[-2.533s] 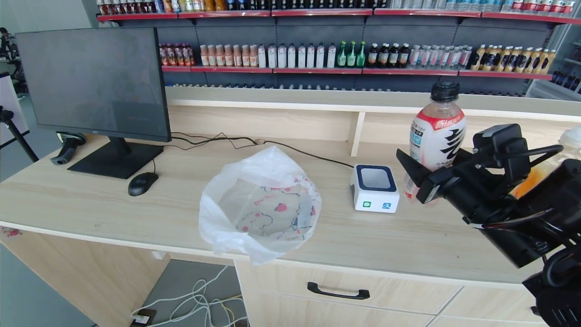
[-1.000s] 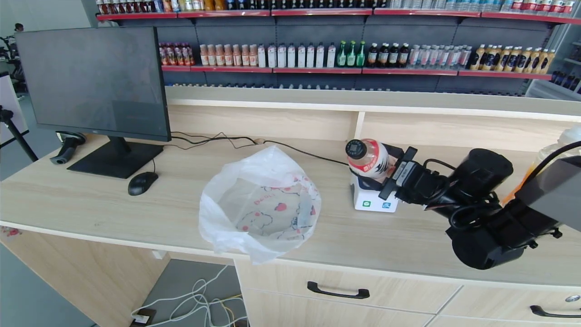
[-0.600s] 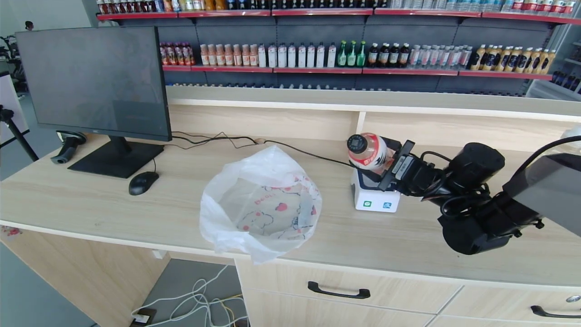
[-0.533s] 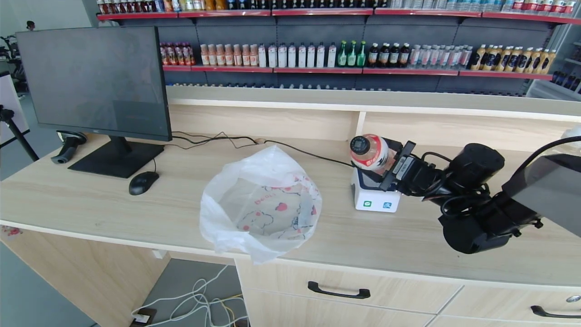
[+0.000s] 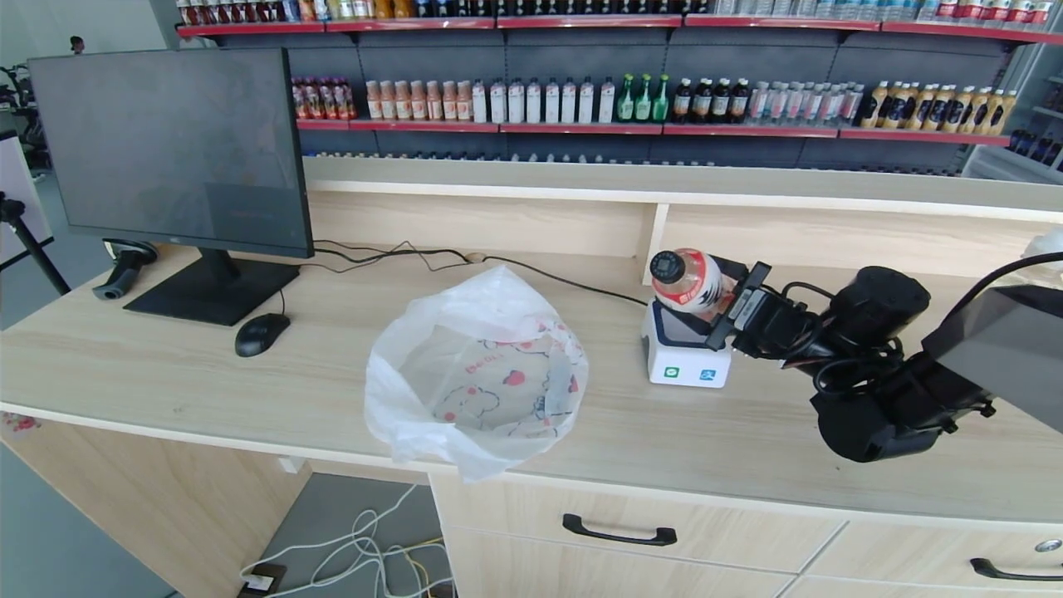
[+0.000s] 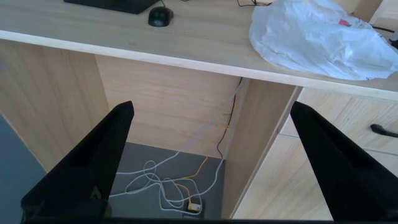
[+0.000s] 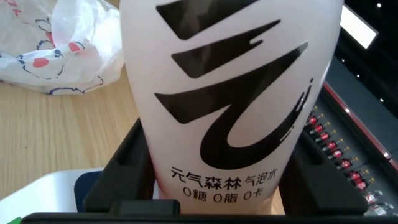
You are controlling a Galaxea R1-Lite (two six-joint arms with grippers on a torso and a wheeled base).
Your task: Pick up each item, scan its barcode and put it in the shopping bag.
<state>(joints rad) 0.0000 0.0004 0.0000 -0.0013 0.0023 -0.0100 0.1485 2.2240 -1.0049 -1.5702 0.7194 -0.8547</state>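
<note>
Right gripper (image 5: 721, 299): clamped on the bottle (image 5: 691, 281), which is tipped on its side with its cap pointing left, over the white scanner (image 5: 685, 357). Left gripper (image 6: 211, 111): fingers spread wide, holding nothing, low in front of the counter (image 6: 124, 37). Shopping bag (image 5: 477, 374): mouth agape on the counter, left of the scanner and apart from it.

The counter (image 5: 249, 374) is pale wood-grain, pretty matt. The shopping bag (image 5: 473, 374) is thin crinkly plastic, kinda see-through and shiny. The bottle (image 5: 696, 286) is smooth frosted plastic; the scanner (image 5: 688, 370) is glossy white plastic.
</note>
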